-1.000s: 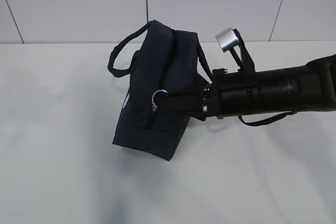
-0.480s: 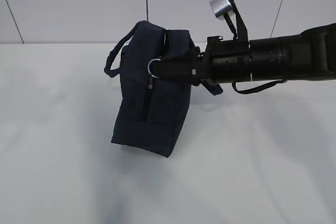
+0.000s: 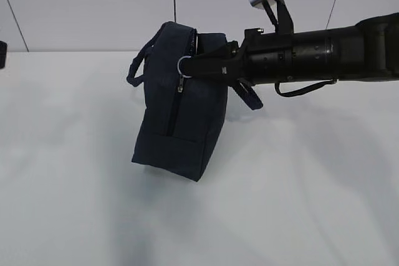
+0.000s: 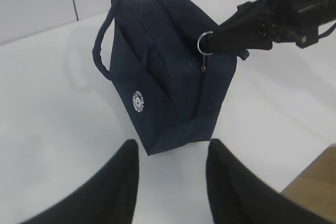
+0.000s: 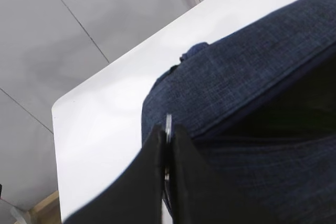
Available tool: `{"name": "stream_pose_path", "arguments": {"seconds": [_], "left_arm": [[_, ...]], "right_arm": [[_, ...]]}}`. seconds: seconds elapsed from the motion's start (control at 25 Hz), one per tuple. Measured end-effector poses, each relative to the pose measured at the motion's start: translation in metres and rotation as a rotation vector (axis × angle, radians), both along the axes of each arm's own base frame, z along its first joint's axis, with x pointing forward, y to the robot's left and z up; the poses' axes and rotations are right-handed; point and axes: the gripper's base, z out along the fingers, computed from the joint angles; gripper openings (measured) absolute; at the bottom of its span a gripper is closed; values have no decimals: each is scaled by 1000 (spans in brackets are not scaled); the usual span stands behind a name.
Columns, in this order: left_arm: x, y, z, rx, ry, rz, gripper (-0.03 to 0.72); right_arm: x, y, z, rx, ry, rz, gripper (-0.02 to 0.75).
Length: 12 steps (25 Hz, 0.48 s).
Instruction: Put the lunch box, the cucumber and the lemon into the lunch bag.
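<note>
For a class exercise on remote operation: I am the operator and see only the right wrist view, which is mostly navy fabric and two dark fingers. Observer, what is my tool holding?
Observer: The right tool is shut on the metal ring pull of the zipper on the lunch bag.
Operator: Is the bag flat on the table?
Observer: No. In the exterior view it is tipped, with only its lower left edge near the table.
Operator: Where is the other arm?
Observer: The left tool is open, hovering off to the left of the bag without touching it.
Operator: Any marking on the bag?
Observer: A small round white logo shows on the side facing the left wrist camera.
</note>
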Motion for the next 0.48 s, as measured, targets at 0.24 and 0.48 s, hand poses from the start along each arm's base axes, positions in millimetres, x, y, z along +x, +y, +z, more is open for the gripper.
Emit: {"name": "stream_pose_path", "arguments": {"seconds": [0.24,0.48], "left_arm": [[27,-11,-18,16,68,16,309],[58,-26,-42,39,100,8,316]], "right_arm": [[0,0,2,8,6,0,7],[0,0,2,12,17,-2,7]]}}
